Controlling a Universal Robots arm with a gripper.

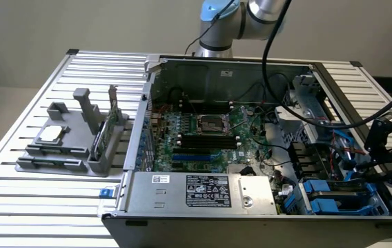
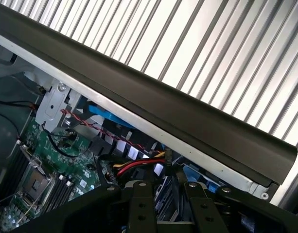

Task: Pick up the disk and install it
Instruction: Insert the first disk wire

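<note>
the hand [image 1: 388,147] hangs over the drive-bay corner of the open computer case [image 1: 251,230] on the worktop [image 1: 44,206], at the exterior view's right; whether it is clenched on anything or released i cannot tell. the disk [image 1: 337,195], grey in its blue frame, lies flat in the bay just below the hand, inside the case. i judge the task far along, with the disk where it belongs, though whether it is pushed fully home is not clear.

Open computer case [image 1: 210,77] and grey stand [image 1: 58,161] on slatted table [image 1: 37,206]
</note>
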